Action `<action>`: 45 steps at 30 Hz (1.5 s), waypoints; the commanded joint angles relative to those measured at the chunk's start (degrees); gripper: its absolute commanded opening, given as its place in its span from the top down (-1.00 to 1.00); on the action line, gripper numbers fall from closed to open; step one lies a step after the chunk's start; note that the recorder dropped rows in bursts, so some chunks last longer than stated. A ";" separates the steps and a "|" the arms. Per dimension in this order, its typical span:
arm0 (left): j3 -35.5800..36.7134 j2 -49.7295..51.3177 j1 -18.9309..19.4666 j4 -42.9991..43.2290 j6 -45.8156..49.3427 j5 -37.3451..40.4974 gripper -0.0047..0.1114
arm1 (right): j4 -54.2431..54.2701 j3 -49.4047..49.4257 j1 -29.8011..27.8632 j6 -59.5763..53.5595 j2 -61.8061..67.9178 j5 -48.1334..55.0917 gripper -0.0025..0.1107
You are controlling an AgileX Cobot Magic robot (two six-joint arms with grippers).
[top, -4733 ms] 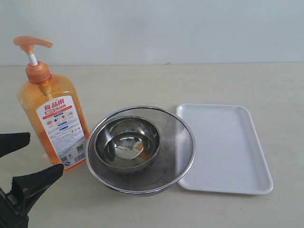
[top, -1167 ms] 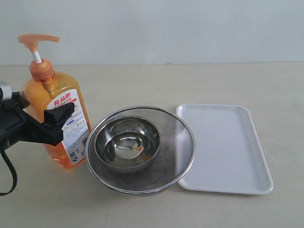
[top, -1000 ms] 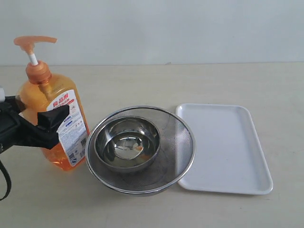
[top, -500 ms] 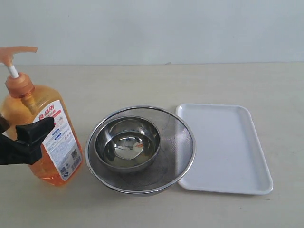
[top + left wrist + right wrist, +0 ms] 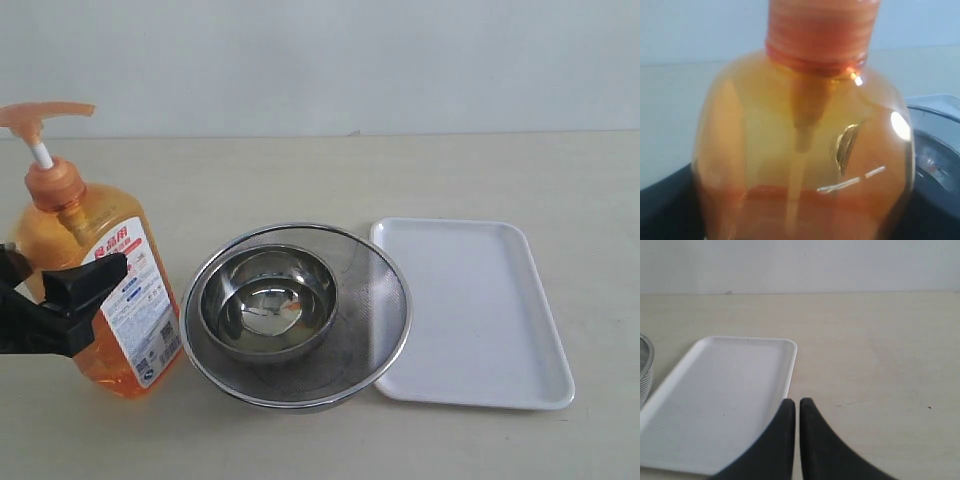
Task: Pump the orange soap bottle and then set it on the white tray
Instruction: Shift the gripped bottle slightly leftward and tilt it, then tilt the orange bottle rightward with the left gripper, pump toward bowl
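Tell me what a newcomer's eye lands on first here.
The tall orange soap bottle stands out at the left of the table, leaning a little, with the black left hand clamped around its body. Next come two nested steel bowls in the middle, then the white tray lying bare to their right.

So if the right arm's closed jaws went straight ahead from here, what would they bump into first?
Probably nothing soon. The shut jaws point along the white tray's edge, over bare table, towards the pale wall. Their height is unclear, so they might or might not graze the rim.
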 commanded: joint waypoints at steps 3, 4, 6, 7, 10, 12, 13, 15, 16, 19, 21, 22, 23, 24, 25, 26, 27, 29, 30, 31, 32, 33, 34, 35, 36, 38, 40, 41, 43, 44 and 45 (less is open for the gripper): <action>0.35 -0.28 0.05 1.67 -1.55 -1.16 -0.29 | 0.04 -0.03 -0.41 0.10 -0.26 -0.43 0.96; 0.35 -0.28 0.05 2.09 -1.55 -1.16 -0.29 | 0.04 -0.03 -0.41 0.10 -0.26 -0.43 0.96; 0.35 -0.28 0.05 2.63 -0.90 -1.16 -0.29 | 0.04 -0.03 -0.41 0.10 -0.26 -0.43 0.96; 0.35 -0.28 0.05 2.63 -0.09 -1.16 -0.29 | 0.04 -0.03 -0.41 0.10 -0.26 -0.43 0.96; 0.35 -0.28 0.05 3.22 0.23 -1.16 -0.29 | 0.04 -0.03 -0.41 0.10 -0.26 -0.43 0.96; 0.35 -0.28 0.05 3.20 0.23 -0.89 -0.35 | 0.04 -0.03 -0.41 0.10 -0.26 -0.43 0.96; 0.35 -0.28 0.05 3.20 0.23 -0.71 -0.39 | 0.04 -0.03 -0.41 0.10 -0.26 -0.43 0.96; 0.35 -0.28 0.05 3.20 0.23 -0.62 -0.47 | 0.04 -0.03 -0.41 0.10 -0.26 -0.43 0.96; 0.35 -0.28 0.05 3.08 0.23 -0.62 -0.50 | 0.04 -0.03 -0.41 0.10 -0.26 -0.43 0.96; 0.35 -0.28 0.05 2.99 0.23 -0.62 -0.57 | 0.04 -0.03 -0.41 0.10 -0.26 -0.43 0.96; 0.35 -0.28 0.05 2.83 0.12 -0.31 -0.59 | 0.04 -0.03 -0.41 0.10 -0.26 -0.43 0.96; 0.35 -0.28 0.05 2.07 -0.22 0.10 -0.60 | 0.04 -0.03 -0.41 0.10 -0.26 -0.43 0.96; 0.35 -0.28 0.05 1.25 -0.77 0.51 -0.60 | 0.04 -0.03 -0.41 0.10 -0.26 -0.43 0.96; 0.35 -0.28 0.05 0.32 -1.13 1.14 -0.60 | 0.04 -0.03 -0.41 0.10 -0.26 -0.43 0.96; 0.35 -0.28 0.05 -0.18 -1.13 1.60 -0.60 | 0.04 -0.03 -0.41 0.10 -0.26 -0.56 0.96; 0.35 -0.28 0.05 -0.21 -1.23 1.90 -0.60 | 0.04 -0.03 -0.41 0.10 -0.26 -0.67 0.96; 0.35 -0.18 0.05 -0.21 -1.37 2.07 -0.60 | 0.04 -0.03 -0.41 0.10 -0.26 -0.67 0.96; 0.35 0.45 0.05 -0.08 -1.63 1.96 -0.60 | 0.04 -0.03 -0.41 0.10 -0.26 -0.47 0.96; 0.35 0.73 0.05 -0.08 -1.76 1.85 -0.60 | 0.04 -0.03 -0.41 0.10 -0.26 -0.47 0.96; 0.35 1.19 0.05 0.02 -1.76 1.59 -0.60 | 0.04 -0.03 -0.41 0.10 -0.26 -0.47 0.96; 0.35 1.75 0.05 0.18 -1.76 1.13 -0.60 | 0.04 -0.03 -0.41 0.10 -0.26 -0.47 0.96; 0.35 2.20 0.05 0.18 -1.76 0.24 -0.59 | 0.04 -0.03 -0.41 0.10 -0.26 -0.47 0.96; 0.35 2.78 0.05 0.49 -1.76 -0.57 -0.58 | 0.04 -0.03 -0.41 0.10 -0.26 -0.47 0.96; 0.35 3.39 0.05 1.04 -1.76 -1.28 -0.57 | 0.04 -0.03 -0.41 0.10 -0.26 -0.47 0.96; 0.35 4.01 0.05 1.25 -1.76 -1.91 -0.56 | 0.04 -0.03 -0.41 0.10 -0.26 -0.47 0.96; 0.35 5.42 0.05 1.54 -1.22 -3.81 -0.55 | 0.04 -0.03 -0.41 0.10 -0.26 -0.47 0.96; 0.35 6.89 0.05 2.79 -0.49 -6.12 -0.55 | 0.04 -0.03 -0.41 0.10 -0.26 -0.47 0.96; 0.35 7.46 0.05 3.50 0.41 -7.30 -0.55 | 0.04 -0.03 -0.41 0.10 -0.26 -0.47 0.96; 0.35 8.95 0.05 4.07 1.10 -10.21 -0.55 | 0.04 -0.03 -0.41 0.10 -0.26 -0.47 0.96; 0.35 9.59 0.05 4.07 1.21 -11.40 -0.55 | 0.04 -0.03 -0.41 0.10 -0.26 -0.47 0.96; 0.35 10.46 0.05 3.81 1.69 -12.52 -0.55 | 0.04 -0.03 -0.41 0.10 -0.26 -0.47 0.96</action>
